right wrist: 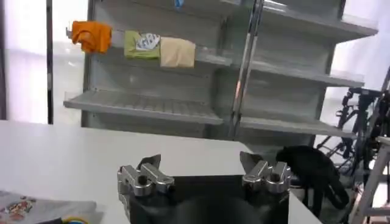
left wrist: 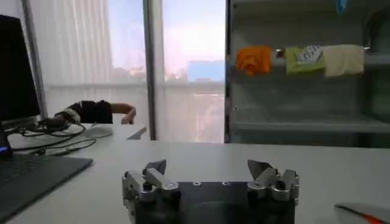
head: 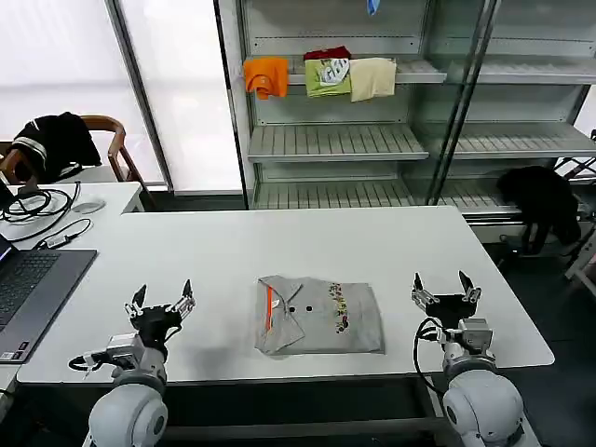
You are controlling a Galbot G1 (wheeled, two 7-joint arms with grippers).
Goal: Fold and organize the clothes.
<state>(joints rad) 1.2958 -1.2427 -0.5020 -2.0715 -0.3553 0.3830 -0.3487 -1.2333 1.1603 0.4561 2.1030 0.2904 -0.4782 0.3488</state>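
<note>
The clothes are a grey polo shirt (head: pixel 320 317), folded into a rough square near the table's front edge, with an orange placket stripe, small dark buttons and a small multicoloured print. My left gripper (head: pixel 161 298) hovers open over bare table to the shirt's left. To the shirt's right my right gripper (head: pixel 441 287) is open too, holding nothing. In the left wrist view the left gripper (left wrist: pixel 208 165) has its jaws wide apart, and a corner of the shirt (left wrist: pixel 365 212) shows at the edge. The right wrist view has the right gripper (right wrist: pixel 199 161) open and a shirt corner (right wrist: pixel 42 210).
A white table (head: pixel 233 251) carries the shirt. A laptop (head: pixel 33 284), cables and a mouse lie on its left end. Behind stands a metal shelf (head: pixel 340 140) with orange (head: pixel 266 74), green and cream garments. Black clothing hangs on a chair (head: pixel 56 140) and lies at the right (head: pixel 545 200).
</note>
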